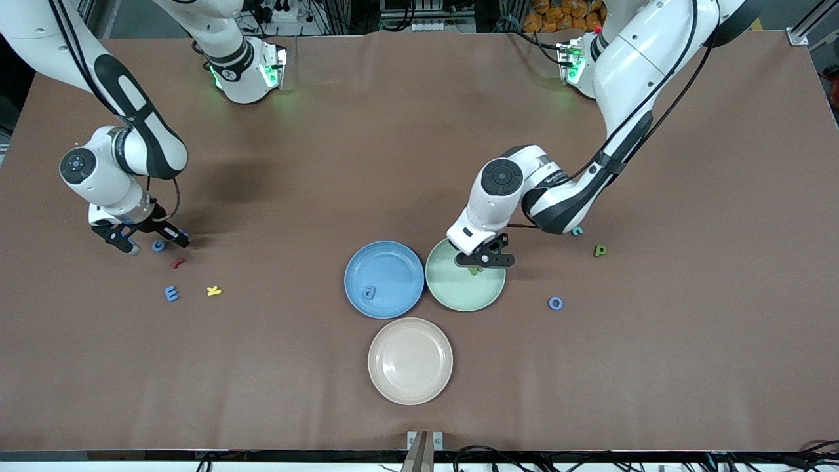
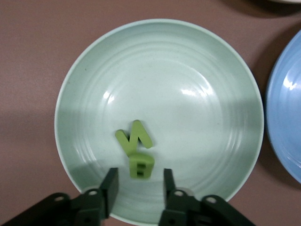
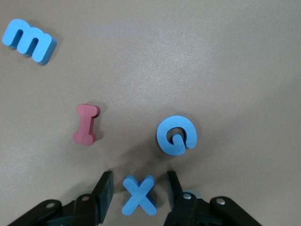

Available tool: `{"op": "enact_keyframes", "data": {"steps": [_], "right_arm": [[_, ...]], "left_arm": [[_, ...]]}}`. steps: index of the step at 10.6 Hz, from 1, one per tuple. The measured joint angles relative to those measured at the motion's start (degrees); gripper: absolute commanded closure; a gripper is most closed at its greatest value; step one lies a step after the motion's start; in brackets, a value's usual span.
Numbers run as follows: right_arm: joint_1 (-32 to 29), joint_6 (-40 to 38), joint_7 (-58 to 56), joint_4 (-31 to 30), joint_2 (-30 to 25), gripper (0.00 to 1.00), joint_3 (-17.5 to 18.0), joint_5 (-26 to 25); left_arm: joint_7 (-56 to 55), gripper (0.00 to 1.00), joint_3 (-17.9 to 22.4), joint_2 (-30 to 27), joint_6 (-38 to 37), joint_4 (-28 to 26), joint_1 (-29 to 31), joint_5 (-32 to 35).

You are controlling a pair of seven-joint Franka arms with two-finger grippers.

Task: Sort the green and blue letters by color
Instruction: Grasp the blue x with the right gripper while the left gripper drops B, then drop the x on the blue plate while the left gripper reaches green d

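Observation:
My left gripper (image 1: 484, 262) hangs open over the green plate (image 1: 459, 298). Two green letters lie in that plate (image 2: 207, 141): an N (image 2: 135, 138) and a B (image 2: 141, 167), the B just past the open fingertips (image 2: 111, 184) and free of them. At the right arm's end of the table my right gripper (image 3: 139, 187) stands low and open, one finger on each side of a blue X (image 3: 139, 195), with a narrow gap on both sides. A blue G (image 3: 176, 135) lies beside the X. One blue letter (image 1: 370, 292) rests in the blue plate (image 1: 393, 262).
A red letter (image 1: 177, 263), a blue letter (image 1: 172, 294) and a yellow K (image 1: 214, 291) lie near my right gripper (image 1: 155, 237). A blue O (image 1: 556, 303), a green P (image 1: 600, 250) and a teal letter (image 1: 577, 231) lie beside the green plate. A beige plate (image 1: 410, 393) sits nearest the camera.

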Motion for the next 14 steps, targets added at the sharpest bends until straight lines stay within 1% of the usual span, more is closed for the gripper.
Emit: {"op": "enact_keyframes", "data": {"steps": [2, 3, 4, 5, 6, 7, 10, 13, 14], "right_arm": [[-0.04, 0.01, -0.03, -0.26, -0.21, 0.50, -0.01, 0.00], [-0.04, 0.01, -0.04, -0.46, -0.35, 0.53, 0.01, 0.00], [-0.04, 0.01, -0.04, -0.69, -0.50, 0.57, 0.03, 0.00], [-0.04, 0.01, -0.04, -0.88, -0.63, 0.65, 0.04, 0.00], [-0.04, 0.02, -0.04, -1.07, -0.77, 0.77, 0.05, 0.00], [-0.05, 0.01, -0.04, -1.29, -0.98, 0.82, 0.05, 0.00], [-0.13, -0.11, -0.31, -1.59, -1.35, 0.90, -0.06, -0.01], [-0.12, -0.11, -0.62, -1.60, -1.36, 0.94, -0.02, -0.02], [-0.06, -0.11, -1.36, -1.53, -1.39, 0.94, 0.47, -0.09]], "left_arm": [[-0.08, 0.00, 0.10, 0.00, 0.01, 1.58, 0.04, 0.00], [-0.09, 0.00, 0.13, -0.19, 0.01, 2.62, 0.15, 0.00], [-0.09, 0.00, 0.16, -0.81, -0.27, 3.42, 0.44, 0.00], [-0.09, 0.00, 0.22, -1.97, -0.87, 3.85, 0.95, 0.00], [-0.08, 0.00, 0.31, -3.63, -1.83, 4.10, 1.81, 0.00], [-0.08, 0.00, 0.36, -5.62, -3.16, 4.24, 2.98, 0.00], [-0.04, 0.00, 0.37, -10.94, -7.22, 4.33, 6.10, 0.00], [0.83, 0.00, 0.09, -15.07, -11.26, 4.34, 9.19, 0.00], [1.43, 0.00, 0.03, -16.35, -12.10, 4.35, 10.16, -1.28]]}}
